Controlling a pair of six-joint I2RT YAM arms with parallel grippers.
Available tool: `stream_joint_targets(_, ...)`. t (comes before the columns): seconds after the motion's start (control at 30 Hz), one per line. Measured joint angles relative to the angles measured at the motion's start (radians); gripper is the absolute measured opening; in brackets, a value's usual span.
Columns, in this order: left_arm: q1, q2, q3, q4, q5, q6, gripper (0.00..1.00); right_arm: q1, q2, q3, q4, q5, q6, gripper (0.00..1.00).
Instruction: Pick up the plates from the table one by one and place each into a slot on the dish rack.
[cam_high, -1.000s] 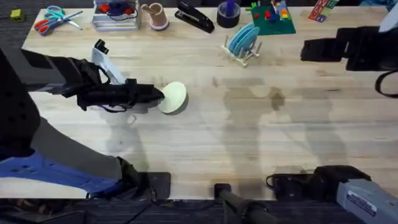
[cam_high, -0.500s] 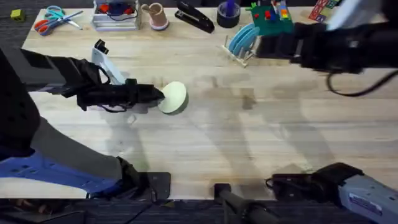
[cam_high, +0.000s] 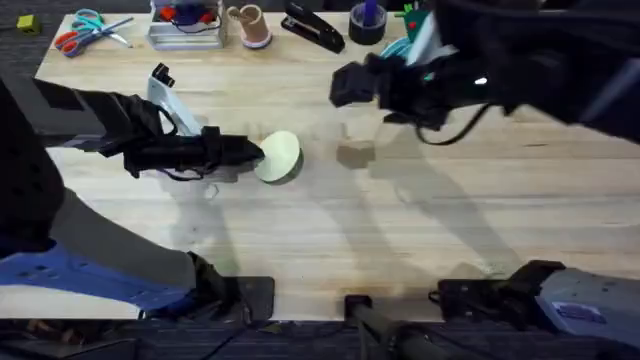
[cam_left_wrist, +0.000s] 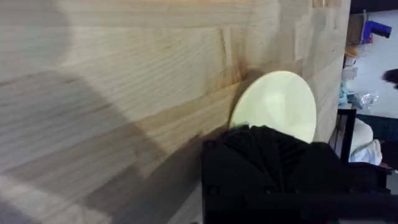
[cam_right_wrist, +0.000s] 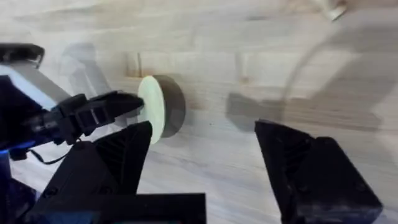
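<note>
A pale cream-yellow plate (cam_high: 280, 157) is held on edge just over the table (cam_high: 420, 230), left of the middle. My left gripper (cam_high: 255, 155) is shut on its rim, reaching in from the left. The left wrist view has the plate (cam_left_wrist: 277, 102) just past a black finger (cam_left_wrist: 261, 162). My right gripper (cam_high: 348, 85) hangs open and empty above the back middle, up and to the right of the plate. Its wrist view looks down on the plate (cam_right_wrist: 151, 111) and the left gripper (cam_right_wrist: 102, 112), by the tip of its own left finger. The right arm hides most of the dish rack.
Along the back edge lie scissors (cam_high: 85, 30), a tray of small items (cam_high: 185, 25), a pink cup (cam_high: 250, 25), a black stapler (cam_high: 312, 28) and a round black cup with a purple thing in it. Bare wood stretches across the middle and front right.
The right arm has swung from the far right edge leftward across the back, covering the rack. The left arm and plate have stayed put.
</note>
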Motion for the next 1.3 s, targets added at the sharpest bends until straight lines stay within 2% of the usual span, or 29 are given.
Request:
stream_joint_targets(0.37,0.000,0.000,0.000,0.000,0.000,-0.003,0.042,0.073,0.223,0.000,0.222,-0.121,0.113,0.995)
stream_joint_targets(0.67,0.000,0.000,0.000,0.000,0.000,-0.003,0.041,0.129,0.345,0.000,0.308,-0.213,0.179,0.995)
stream_joint_targets(1.03,0.000,0.000,0.000,0.000,0.000,-0.003,0.041,0.190,0.380,0.001,0.363,-0.257,0.210,0.977)
stream_joint_targets(1.3,0.000,0.000,0.000,0.000,0.000,-0.003,0.041,0.192,0.422,0.001,0.420,-0.260,0.220,0.899)
